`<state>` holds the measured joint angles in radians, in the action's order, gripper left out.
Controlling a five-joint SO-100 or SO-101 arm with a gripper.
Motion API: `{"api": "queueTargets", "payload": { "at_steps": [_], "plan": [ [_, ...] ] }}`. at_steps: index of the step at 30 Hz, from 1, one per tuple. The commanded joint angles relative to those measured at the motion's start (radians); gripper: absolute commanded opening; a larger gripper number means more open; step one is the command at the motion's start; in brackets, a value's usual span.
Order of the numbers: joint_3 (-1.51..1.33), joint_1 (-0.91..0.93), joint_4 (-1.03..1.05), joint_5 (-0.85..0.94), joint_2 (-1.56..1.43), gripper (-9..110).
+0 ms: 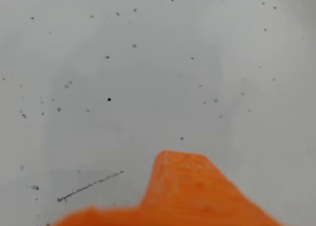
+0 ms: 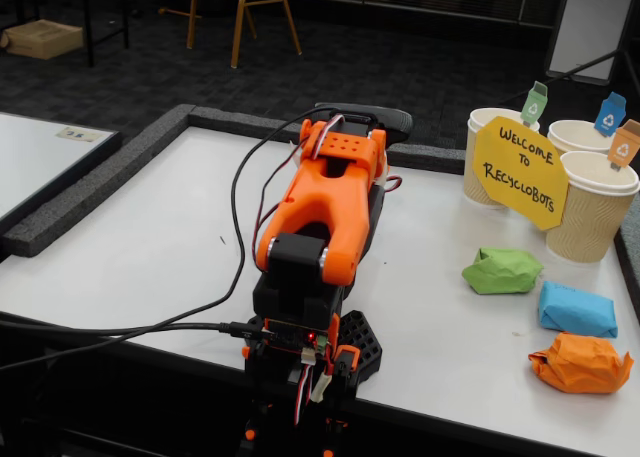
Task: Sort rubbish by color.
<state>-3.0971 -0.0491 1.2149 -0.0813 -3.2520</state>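
Rubbish is seen laid out along the right side of the white table (image 2: 150, 247) in the fixed view, in three crumpled wads. Nearest the camera, the orange wad (image 2: 581, 363) is found close to the table's front edge; just behind it the blue wad (image 2: 577, 309) is set, and a little farther back and to the left the green wad (image 2: 502, 270) is placed. None of them is touched by the arm. The orange arm (image 2: 325, 212) is folded down over its base at the front edge, well apart from the wads, with black cables (image 2: 120, 329) trailed off to the left. In the wrist view only a blurred orange part of the gripper (image 1: 185, 196) is shown above speckled white tabletop; how far the fingers are parted cannot be told, and nothing is seen held. Farther back, the yellow sign (image 2: 519, 170) is propped against three ribbed paper cups (image 2: 591, 209) with coloured tags.
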Motion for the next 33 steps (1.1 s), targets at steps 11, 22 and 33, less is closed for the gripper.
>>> {"api": "queueTargets", "payload": {
  "at_steps": [11, 22, 33],
  "plan": [
    [0.081, -0.025, 0.002, -0.008, -0.037, 0],
    [0.072, 0.018, -0.052, -0.008, -0.037, 1],
    [0.077, 0.103, -0.055, -0.008, -0.032, 0]
  ]
}}
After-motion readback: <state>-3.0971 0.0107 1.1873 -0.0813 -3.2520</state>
